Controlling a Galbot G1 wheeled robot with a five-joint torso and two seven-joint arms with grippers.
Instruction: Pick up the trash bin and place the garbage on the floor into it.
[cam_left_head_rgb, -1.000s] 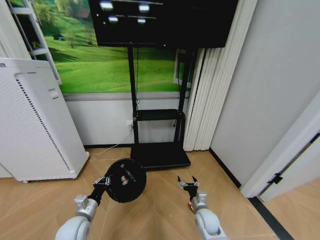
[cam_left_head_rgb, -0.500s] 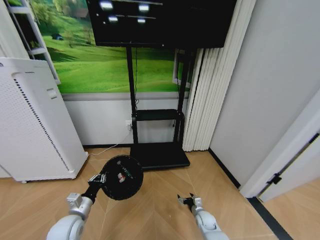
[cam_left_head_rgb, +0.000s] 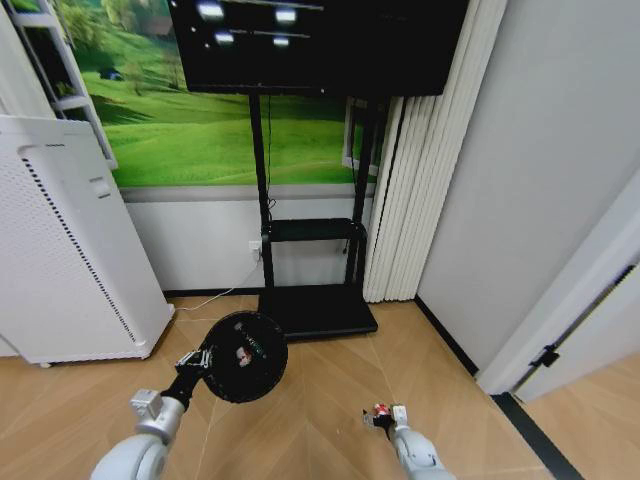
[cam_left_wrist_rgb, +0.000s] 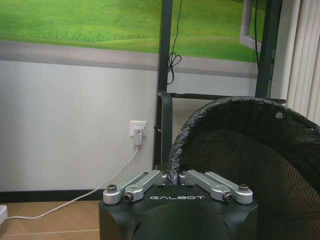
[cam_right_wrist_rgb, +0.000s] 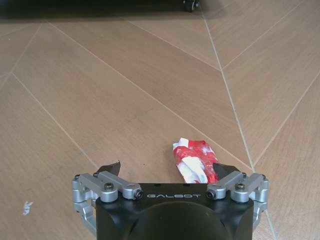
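Low over the floor (cam_right_wrist_rgb: 100, 90), right gripper (cam_right_wrist_rgb: 167, 172) now dropped, jaws spread around red-and-white garbage (cam_right_wrist_rgb: 194, 161), left gripper (cam_left_wrist_rgb: 172, 176) still clamping trash bin (cam_left_head_rgb: 242, 357).

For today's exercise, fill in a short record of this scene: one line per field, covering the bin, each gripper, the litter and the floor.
trash bin: black mesh bin with a dark liner, held up off the floor, litter visible inside
left gripper: shut on the bin's rim
right gripper: open, low over the floor, fingers either side of the wrapper
garbage: crumpled red-and-white wrapper lying on the floor
floor: tan herringbone parquet
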